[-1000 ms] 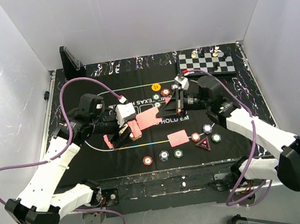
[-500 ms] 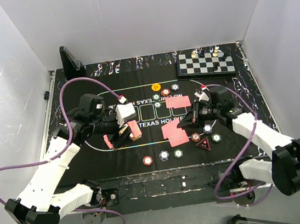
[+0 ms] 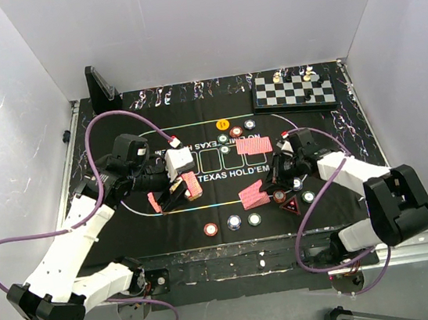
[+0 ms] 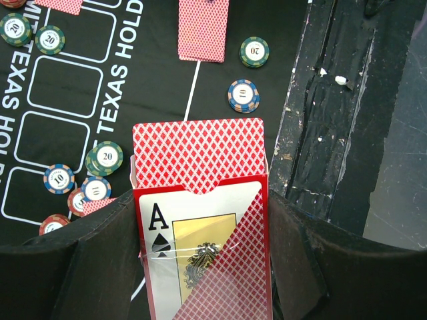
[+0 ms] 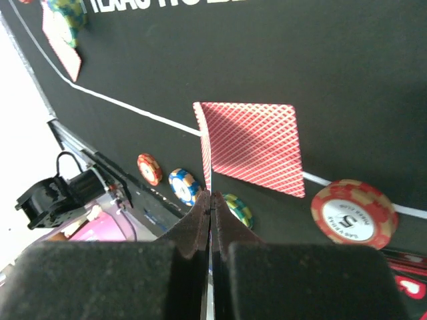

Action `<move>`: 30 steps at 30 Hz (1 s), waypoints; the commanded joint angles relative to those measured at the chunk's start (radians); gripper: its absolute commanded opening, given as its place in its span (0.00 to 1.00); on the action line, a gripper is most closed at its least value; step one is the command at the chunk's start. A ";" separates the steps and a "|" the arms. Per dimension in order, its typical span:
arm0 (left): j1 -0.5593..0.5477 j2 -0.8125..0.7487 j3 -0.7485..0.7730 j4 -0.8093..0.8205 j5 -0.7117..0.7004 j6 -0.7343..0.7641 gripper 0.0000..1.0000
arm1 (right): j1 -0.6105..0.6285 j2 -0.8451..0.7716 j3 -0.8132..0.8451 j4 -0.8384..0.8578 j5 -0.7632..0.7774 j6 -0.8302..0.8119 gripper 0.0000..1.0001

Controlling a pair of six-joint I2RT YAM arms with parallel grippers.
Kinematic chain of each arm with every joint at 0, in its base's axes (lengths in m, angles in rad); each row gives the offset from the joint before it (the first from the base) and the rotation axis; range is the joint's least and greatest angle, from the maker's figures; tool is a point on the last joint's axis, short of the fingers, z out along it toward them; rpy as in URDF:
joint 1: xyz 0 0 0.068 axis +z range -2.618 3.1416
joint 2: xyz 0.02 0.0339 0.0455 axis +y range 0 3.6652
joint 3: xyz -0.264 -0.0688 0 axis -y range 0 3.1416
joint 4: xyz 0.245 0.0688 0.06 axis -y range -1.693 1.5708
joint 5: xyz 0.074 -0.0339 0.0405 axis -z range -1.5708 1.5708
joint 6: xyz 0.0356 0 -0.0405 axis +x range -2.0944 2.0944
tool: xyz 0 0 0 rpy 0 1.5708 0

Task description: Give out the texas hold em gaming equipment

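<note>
right pincer [image 5: 210, 195] down on near card [image 5: 257, 147]; nipping it | left pincer [image 3: 177, 190] clamps deck [image 4: 197, 153]

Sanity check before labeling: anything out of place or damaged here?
Chessboard with pieces sits at the far right corner, unrelated to hold'em. The table's near edge looks scuffed, paint chipped. Nothing spilled.
</note>
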 commanded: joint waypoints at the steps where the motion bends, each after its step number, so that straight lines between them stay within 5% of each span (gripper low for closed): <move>1: 0.000 -0.024 0.023 0.010 0.024 0.001 0.18 | -0.004 0.043 0.058 -0.026 0.062 -0.071 0.01; 8: 0.000 -0.018 0.030 0.006 0.024 0.002 0.19 | -0.004 0.038 0.075 -0.121 0.174 -0.102 0.01; 10: 0.000 -0.018 0.030 0.004 0.025 0.005 0.19 | -0.004 0.021 0.080 -0.155 0.201 -0.114 0.12; 14: 0.000 -0.015 0.030 0.007 0.030 0.002 0.19 | -0.004 0.000 0.103 -0.207 0.215 -0.128 0.48; 17: 0.000 -0.014 0.030 0.007 0.031 0.001 0.19 | -0.002 -0.023 0.141 -0.235 0.217 -0.130 0.57; 23: 0.000 -0.016 0.033 0.006 0.028 0.001 0.19 | 0.027 -0.081 0.273 -0.293 0.201 -0.107 0.59; 27: 0.000 -0.018 0.021 0.007 0.031 0.001 0.19 | 0.070 -0.167 0.345 -0.263 0.077 -0.045 0.79; 30: 0.000 -0.016 0.021 0.010 0.036 -0.001 0.19 | 0.103 -0.230 0.324 -0.122 -0.074 0.072 0.84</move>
